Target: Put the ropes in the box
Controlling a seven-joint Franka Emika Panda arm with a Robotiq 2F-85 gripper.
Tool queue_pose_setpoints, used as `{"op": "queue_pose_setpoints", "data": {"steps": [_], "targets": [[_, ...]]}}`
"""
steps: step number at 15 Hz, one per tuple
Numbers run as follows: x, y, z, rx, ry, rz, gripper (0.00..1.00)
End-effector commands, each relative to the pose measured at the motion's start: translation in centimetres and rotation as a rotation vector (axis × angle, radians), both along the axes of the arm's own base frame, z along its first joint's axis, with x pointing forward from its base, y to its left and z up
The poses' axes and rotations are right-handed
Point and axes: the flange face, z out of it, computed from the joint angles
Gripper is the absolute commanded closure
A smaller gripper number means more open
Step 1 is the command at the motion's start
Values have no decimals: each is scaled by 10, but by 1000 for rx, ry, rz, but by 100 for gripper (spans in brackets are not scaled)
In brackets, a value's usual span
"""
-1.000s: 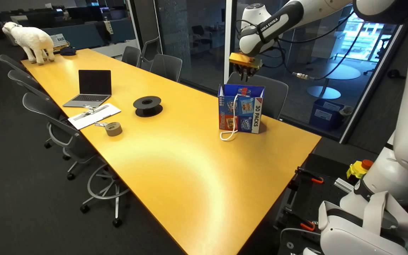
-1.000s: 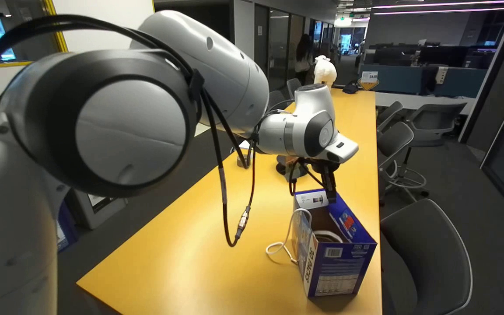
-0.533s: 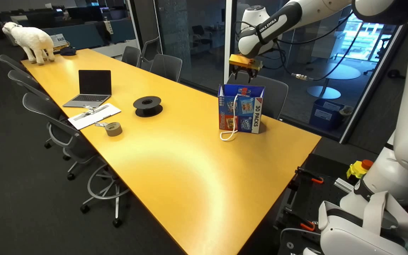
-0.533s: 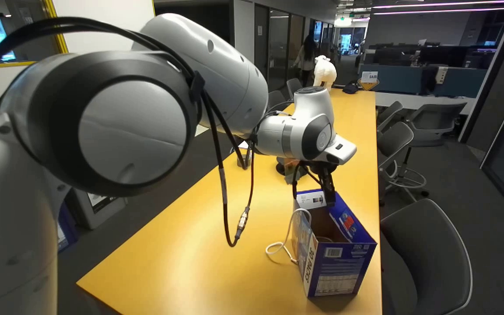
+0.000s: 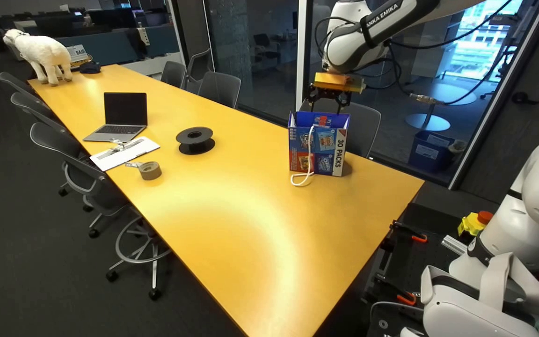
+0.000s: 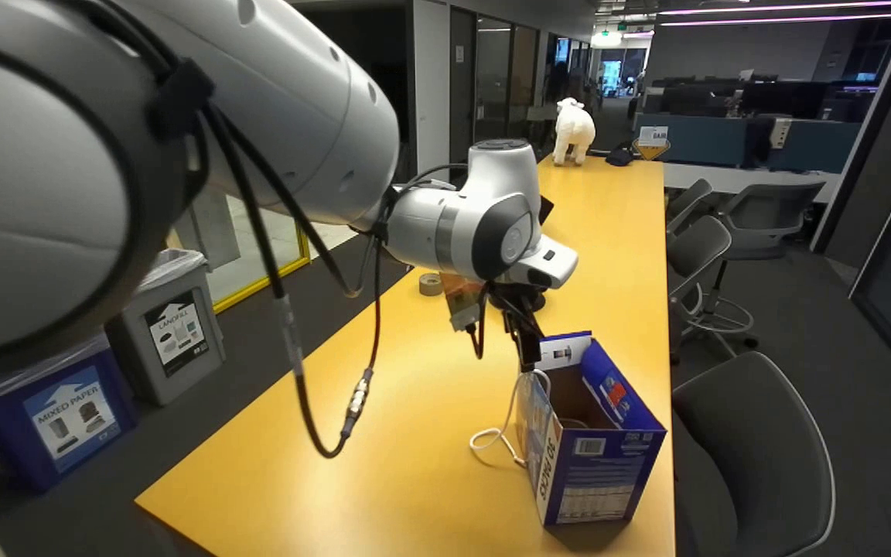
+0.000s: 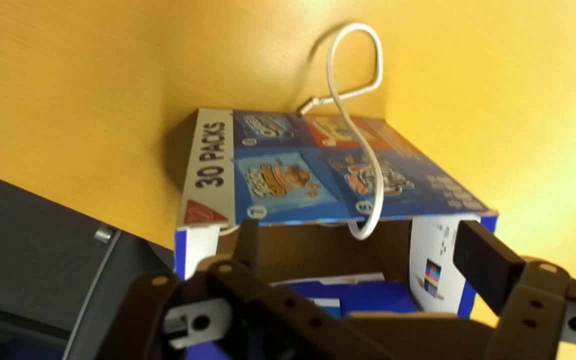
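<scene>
The gripper (image 7: 360, 242) points down near the mouth of the upright 30-pack snack box (image 7: 288, 187), fingers spread wide and holding nothing; whether they touch the rim I cannot tell. In the wrist view a white rope (image 7: 379, 187) hooks over that rim and drapes the printed face, its looped end on the table (image 7: 468, 100) at 12 o'clock from the box. In an exterior view, a curve of pale cord (image 6: 573, 423) shows inside. A black spool (image 5: 195, 140), tape roll (image 5: 150, 172) and open laptop (image 5: 125, 112) sit well apart, around 9 o'clock from the box in an exterior view.

White rope (image 7: 379, 182) partly inside blue box (image 7: 288, 182)
</scene>
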Motion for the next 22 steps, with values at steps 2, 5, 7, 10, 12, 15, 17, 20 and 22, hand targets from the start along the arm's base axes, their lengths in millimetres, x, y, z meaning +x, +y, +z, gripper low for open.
{"op": "queue_pose_setpoints", "data": {"steps": [2, 5, 7, 10, 12, 15, 17, 20, 22], "targets": [[-64, 66, -36, 38, 60, 162, 0], [-85, 117, -94, 66, 168, 246, 0], [-90, 152, -132, 68, 221, 298, 0], [-80, 200, -181, 55, 228, 354, 0], [-66, 219, -204, 26, 198, 379, 0], [-38, 221, -229, -43, 134, 382, 0], [-16, 212, -239, -96, 86, 378, 0], [16, 192, -250, -160, 35, 353, 0], [31, 177, -259, -181, 35, 323, 0]]}}
